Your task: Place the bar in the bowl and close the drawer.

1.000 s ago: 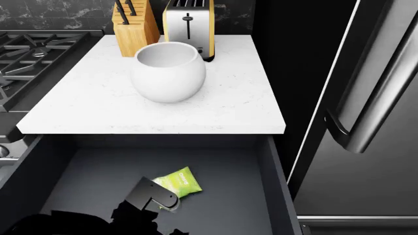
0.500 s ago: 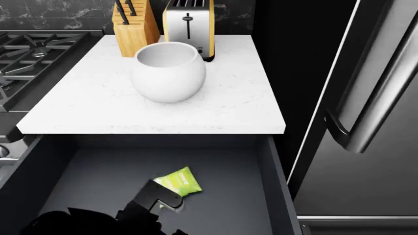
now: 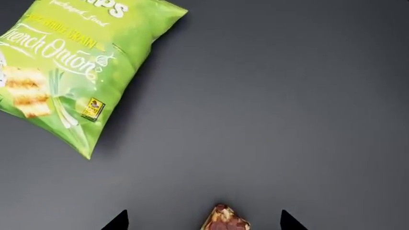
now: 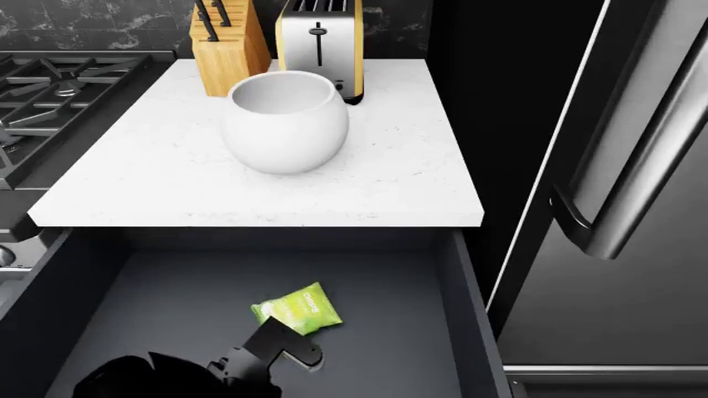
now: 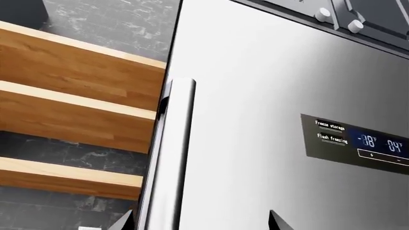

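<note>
Matte black left arm (image 4: 177,377): faceted, angular shell, no markings or cables visible. Flat dark-grey blocky left gripper (image 4: 290,352) with rounded corner. Wrist views show only pointed black triangular fingers (image 3: 118,221), right pair (image 5: 276,221) alike.

Bar (image 4: 297,308) in open drawer (image 4: 465,298); bowl (image 4: 285,121) on counter (image 4: 409,174) behind

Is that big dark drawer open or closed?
Open. The drawer is pulled out below the counter, and the green packet lies flat inside it.
</note>
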{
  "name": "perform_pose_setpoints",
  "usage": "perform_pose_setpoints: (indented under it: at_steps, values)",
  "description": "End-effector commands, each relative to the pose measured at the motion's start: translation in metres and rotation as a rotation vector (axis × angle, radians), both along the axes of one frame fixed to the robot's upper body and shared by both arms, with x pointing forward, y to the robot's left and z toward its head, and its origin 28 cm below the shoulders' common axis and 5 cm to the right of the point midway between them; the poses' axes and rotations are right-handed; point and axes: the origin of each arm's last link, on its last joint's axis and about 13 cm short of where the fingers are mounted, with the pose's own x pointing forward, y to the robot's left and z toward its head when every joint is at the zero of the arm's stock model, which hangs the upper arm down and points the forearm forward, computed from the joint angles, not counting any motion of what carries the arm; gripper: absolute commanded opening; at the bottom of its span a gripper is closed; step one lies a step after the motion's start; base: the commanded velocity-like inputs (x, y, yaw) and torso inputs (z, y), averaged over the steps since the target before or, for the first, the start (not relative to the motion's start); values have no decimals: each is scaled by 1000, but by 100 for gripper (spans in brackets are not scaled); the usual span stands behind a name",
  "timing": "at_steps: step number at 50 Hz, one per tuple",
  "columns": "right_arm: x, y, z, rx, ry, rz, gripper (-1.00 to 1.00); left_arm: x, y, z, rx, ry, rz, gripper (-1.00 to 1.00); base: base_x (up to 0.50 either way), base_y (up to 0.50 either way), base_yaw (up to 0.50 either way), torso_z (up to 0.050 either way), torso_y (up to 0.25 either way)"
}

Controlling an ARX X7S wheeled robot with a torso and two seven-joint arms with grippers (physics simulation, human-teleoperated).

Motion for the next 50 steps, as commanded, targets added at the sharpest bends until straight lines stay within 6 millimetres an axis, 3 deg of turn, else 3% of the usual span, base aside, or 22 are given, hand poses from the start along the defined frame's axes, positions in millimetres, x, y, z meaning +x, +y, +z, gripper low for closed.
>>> perform_pose_setpoints:
  at_steps: [1,30,31,50]
  values:
    - [0,1,-1,2,4,4,100,-3,-2,-9,31,30,-15,100,0,0,0,0,0]
    - [1,2,-6,8,15,10,100,-15,0,-28,46,103,-8,100,0,0,0,0,0]
    - [1,2,-6,8,15,10,100,-15,0,-28,46,102,-5,-100,0,0,0,0,0]
    - [1,2,-8,11,21,8,100,-12,-2,-24,35,78,-8,-100,0,0,0,0,0]
